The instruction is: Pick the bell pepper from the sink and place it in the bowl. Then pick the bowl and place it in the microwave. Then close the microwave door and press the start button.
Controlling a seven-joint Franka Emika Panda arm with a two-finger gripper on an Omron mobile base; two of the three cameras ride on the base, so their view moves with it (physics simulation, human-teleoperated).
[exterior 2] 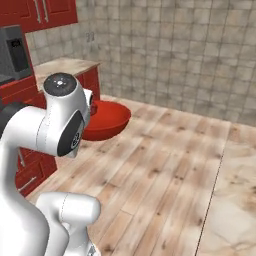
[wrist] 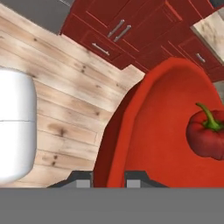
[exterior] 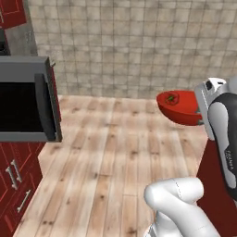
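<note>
**Bowl carried with the pepper inside**

Bowl (exterior: 181,111) hung in the air above the wood floor (exterior: 106,162), our claw (wrist: 108,178) clamped on its rim at six o'clock in the hand view. We saw the bell pepper (wrist: 206,134) resting inside at three o'clock. In the left base view, the microwave door (exterior: 46,104) stood open at nine o'clock.

Bright, even, shadowless rendered light; slightly soft.

The arm (exterior 2: 45,125) consists of glossy white rounded link shells with dark grey joint sections. A round grey cap with a central dot closes one joint housing (exterior 2: 61,84) (small lettering marks one dark section, illegible).
</note>
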